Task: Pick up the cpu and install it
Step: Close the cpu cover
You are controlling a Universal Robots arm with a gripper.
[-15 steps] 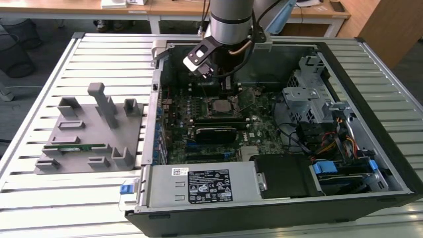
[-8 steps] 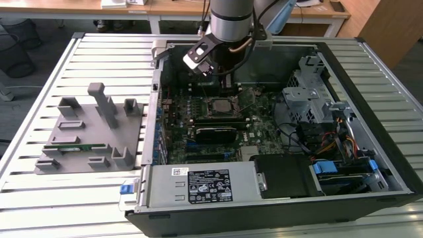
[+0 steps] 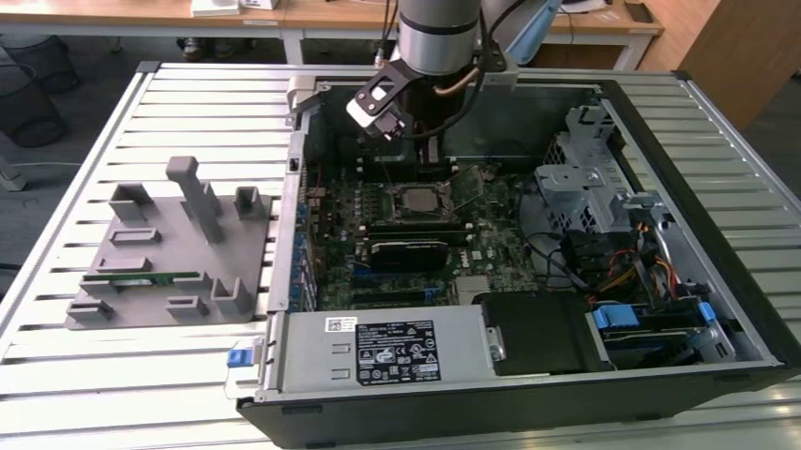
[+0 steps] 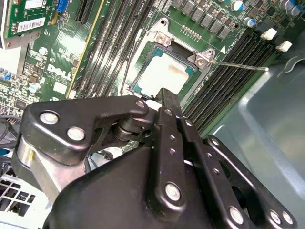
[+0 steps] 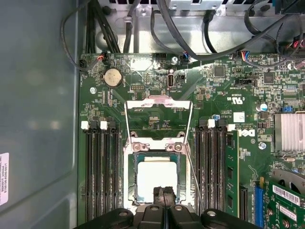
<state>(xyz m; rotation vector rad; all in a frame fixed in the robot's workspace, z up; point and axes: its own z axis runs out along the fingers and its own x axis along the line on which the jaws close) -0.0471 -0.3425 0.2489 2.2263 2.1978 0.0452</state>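
The cpu, a flat square chip with a silvery top, lies flat in the motherboard socket; it also shows in the second wrist view and in the exterior view. The socket's metal load plate is swung open beside it. My gripper hangs just above the near edge of the chip, its two black fingers pressed together with nothing between them. In the second wrist view the gripper ends over the chip's edge, and in the exterior view the gripper stands over the case's back half.
The open computer case lies on a slatted table. A thin socket lever sticks out sideways. Memory slots flank the socket, one holding a green stick. A grey fixture sits on the exterior view's left; power supply in front.
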